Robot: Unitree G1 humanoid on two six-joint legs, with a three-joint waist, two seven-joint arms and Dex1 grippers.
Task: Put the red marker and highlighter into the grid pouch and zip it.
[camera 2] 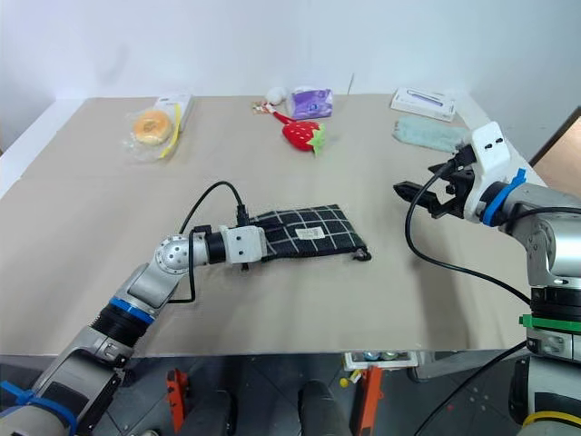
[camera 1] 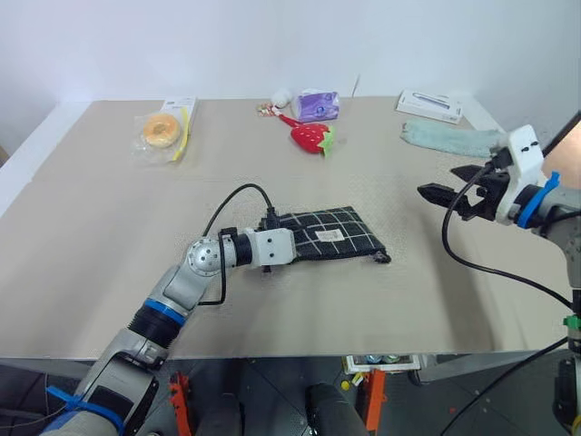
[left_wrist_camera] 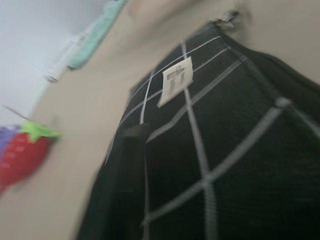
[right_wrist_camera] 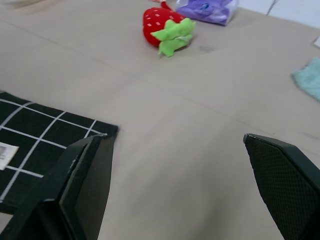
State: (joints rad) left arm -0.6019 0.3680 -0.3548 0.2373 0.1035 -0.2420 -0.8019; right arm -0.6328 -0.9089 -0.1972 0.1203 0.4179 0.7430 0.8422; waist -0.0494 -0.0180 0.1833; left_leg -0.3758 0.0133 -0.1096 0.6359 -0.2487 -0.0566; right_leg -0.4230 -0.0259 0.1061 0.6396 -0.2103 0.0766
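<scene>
Clearly the pouch (camera 1: pixel 331 233) lies lengthwise across the counter (camera 1: pixel 109 218), the left tool (camera 1: pixel 292 242) at its near-left end, gap unclear, while the right tool (camera 1: pixel 434 193) hangs spread well off its zipper end.

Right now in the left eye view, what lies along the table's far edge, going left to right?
Bagged doughnut → strawberry plush → purple packet → white box → light green cloth.
</scene>
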